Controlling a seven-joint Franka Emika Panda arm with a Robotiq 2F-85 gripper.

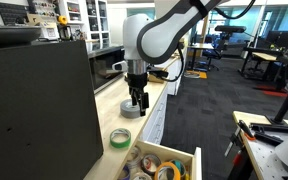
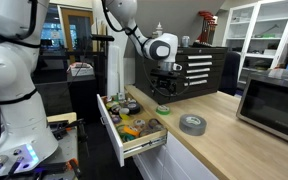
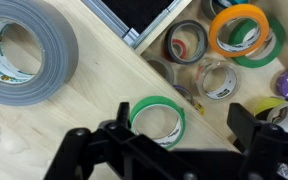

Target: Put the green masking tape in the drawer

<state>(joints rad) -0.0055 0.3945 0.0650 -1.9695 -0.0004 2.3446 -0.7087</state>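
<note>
The green masking tape (image 3: 159,120) lies flat on the wooden counter close to the counter's edge, next to the open drawer (image 3: 176,88). It also shows in both exterior views (image 1: 120,138) (image 2: 162,108). My gripper (image 3: 180,130) is open and empty and hovers above the counter, with the green roll between and just inside its left finger in the wrist view. In the exterior views the gripper (image 1: 137,100) (image 2: 164,87) hangs well above the counter. The drawer (image 1: 195,165) (image 2: 144,148) is pulled out and holds several mixed-colour tape rolls.
A larger grey tape roll (image 3: 24,50) (image 2: 192,124) (image 1: 132,109) lies on the counter beside the green one. An orange roll and a green roll (image 3: 240,28) sit in the drawer. A microwave (image 2: 274,100) stands on the counter. A dark cabinet (image 1: 34,110) stands on the counter.
</note>
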